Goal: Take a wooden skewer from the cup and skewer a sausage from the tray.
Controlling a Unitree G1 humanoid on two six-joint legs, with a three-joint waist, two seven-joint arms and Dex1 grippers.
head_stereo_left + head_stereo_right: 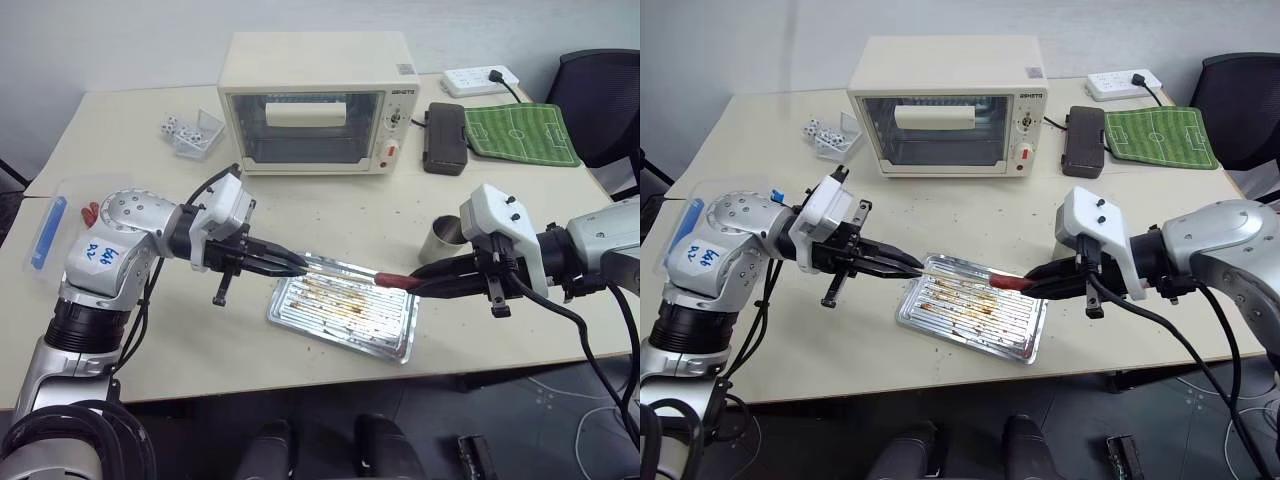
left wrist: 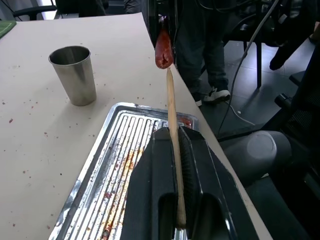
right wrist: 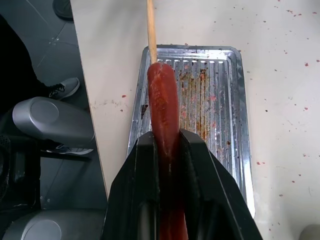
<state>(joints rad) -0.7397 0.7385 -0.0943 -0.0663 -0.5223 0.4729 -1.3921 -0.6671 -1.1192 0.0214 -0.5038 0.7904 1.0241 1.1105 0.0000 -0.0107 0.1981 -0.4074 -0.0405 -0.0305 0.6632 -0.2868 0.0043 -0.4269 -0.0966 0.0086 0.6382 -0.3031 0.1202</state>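
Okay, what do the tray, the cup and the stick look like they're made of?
Tray: shiny metal, likely aluminium or steel; mirror-like ridges, brown grease stains. Cup: brushed silver-grey metal with a bright rim. Skewer: pale matte wood, perhaps bamboo.

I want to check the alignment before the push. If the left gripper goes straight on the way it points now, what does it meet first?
The left gripper holds the wooden skewer pointing at the sausage in the right gripper. The tip looks almost touching the sausage's end, so the sausage comes first, though depth is uncertain.

tray (image 1: 345, 320) on table (image 1: 150, 350), cup (image 1: 442, 240) behind its right end, oven (image 1: 318, 103) behind
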